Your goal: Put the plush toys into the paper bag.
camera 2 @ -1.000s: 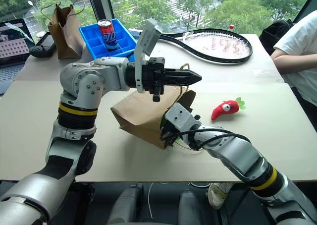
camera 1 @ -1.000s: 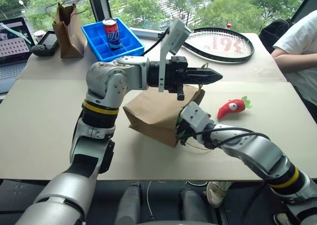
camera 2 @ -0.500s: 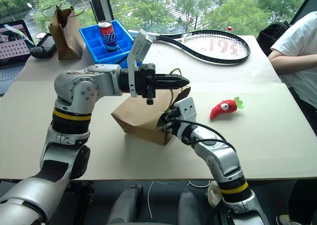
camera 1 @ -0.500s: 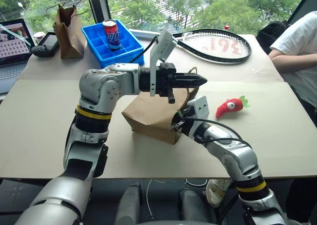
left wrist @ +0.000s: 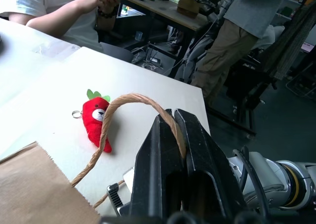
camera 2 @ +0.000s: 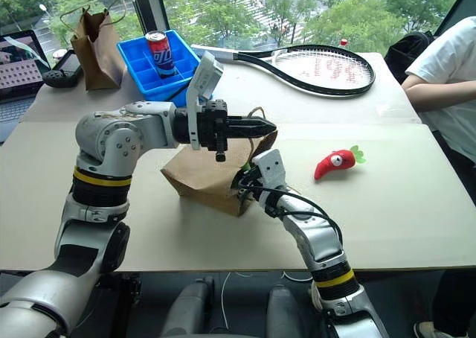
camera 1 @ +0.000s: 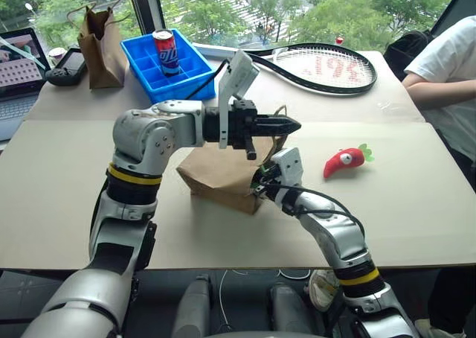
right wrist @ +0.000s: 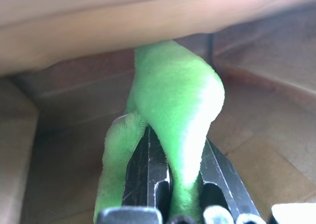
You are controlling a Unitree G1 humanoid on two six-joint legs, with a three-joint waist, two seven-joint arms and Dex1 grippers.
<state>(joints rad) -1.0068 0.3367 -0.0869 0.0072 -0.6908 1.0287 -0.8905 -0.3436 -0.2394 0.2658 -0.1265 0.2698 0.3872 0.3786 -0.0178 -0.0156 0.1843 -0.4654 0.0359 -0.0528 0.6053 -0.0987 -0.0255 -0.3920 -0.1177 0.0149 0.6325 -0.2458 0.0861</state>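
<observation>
The light-brown paper bag (camera 1: 216, 176) lies on its side on the table, mouth toward the right. My left gripper (left wrist: 173, 116) is shut on one twisted loop handle (left wrist: 123, 103) and holds it up above the mouth. At the bag's mouth, my right gripper (camera 1: 259, 187) reaches in. In the right wrist view its fingers are shut on the lime-green plush toy (right wrist: 173, 100), with brown paper walls all around. The red chili plush toy (camera 1: 346, 160) lies on the table to the right of the bag, apart from both grippers.
At the back stand a narrower dark brown bag (camera 1: 100, 36), a blue crate (camera 1: 186, 74) holding a soda can (camera 1: 165, 49), and a tennis racket (camera 1: 327, 66). A laptop (camera 1: 18, 70) sits far left. A person's arm (camera 1: 439, 92) rests at the table's right edge.
My right gripper has pushed forward into the bag's mouth with the green toy. The left gripper keeps its hold on the handle, nearly in place.
</observation>
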